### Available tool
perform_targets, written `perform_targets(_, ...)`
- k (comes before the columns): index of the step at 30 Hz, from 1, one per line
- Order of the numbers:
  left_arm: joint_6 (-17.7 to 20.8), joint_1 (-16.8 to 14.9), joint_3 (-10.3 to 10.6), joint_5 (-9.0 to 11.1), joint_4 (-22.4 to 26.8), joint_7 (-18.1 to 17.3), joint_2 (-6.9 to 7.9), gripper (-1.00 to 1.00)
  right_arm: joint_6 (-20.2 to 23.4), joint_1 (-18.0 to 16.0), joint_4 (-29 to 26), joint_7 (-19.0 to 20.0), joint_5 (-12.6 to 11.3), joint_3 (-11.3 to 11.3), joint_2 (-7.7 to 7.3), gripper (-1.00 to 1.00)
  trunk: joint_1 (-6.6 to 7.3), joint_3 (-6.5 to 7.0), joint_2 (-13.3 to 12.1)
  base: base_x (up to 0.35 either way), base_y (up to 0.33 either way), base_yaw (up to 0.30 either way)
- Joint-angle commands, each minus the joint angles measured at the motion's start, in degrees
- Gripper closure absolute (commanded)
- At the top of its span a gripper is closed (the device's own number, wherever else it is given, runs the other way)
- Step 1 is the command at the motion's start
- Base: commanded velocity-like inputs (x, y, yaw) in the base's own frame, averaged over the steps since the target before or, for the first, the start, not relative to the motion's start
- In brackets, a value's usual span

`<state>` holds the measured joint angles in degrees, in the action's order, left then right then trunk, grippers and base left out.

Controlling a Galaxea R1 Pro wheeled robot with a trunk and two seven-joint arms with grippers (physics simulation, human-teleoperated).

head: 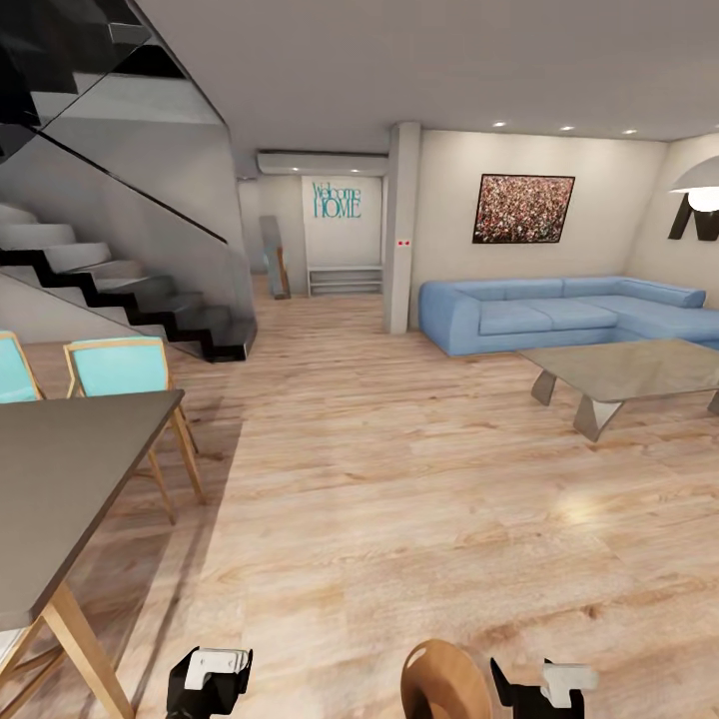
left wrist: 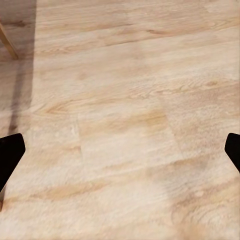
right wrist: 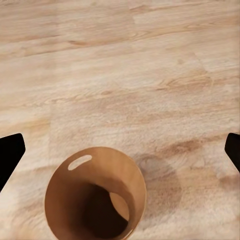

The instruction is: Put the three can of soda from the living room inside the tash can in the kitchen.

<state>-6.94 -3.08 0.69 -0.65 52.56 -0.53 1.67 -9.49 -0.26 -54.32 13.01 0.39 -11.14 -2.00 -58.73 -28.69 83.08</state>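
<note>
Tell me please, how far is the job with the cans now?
Nothing looks done yet. The bin stands on the wood floor by the right gripper, and it looks empty. Both grippers are open and hold nothing; the left gripper hangs over bare floor. The sofa and coffee table lie ahead. All three cans remain.

A home – blue sofa, staircase, dining table
</note>
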Motion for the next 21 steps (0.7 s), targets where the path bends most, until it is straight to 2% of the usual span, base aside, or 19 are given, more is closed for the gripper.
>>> perform_targets(1, 0.00, 0.00, -0.03, 0.03, 0.00, 0.00, 0.00, -1.00, 0.00, 0.00, 0.00, 0.00, -0.06, 0.00, 0.00, -1.00, 0.00, 0.00, 0.00, 0.009, -0.006, 0.000)
perform_targets(12, 0.00, 0.00, -0.14, -0.12, 0.00, 0.14, -0.04, -1.00, 0.20, -0.12, 0.00, -0.04, -0.48, -0.09, -0.12, -1.00, 0.00, 0.00, 0.00, 0.001, -0.001, 0.000)
perform_targets(21, 0.00, 0.00, -0.21, 0.12, 0.00, 0.09, -0.02, -1.00, 3.41, -0.82, -0.08, -0.01, -0.08, -0.06, -0.31, -1.00, 0.00, 0.00, 0.00, 0.000, 0.000, 0.000)
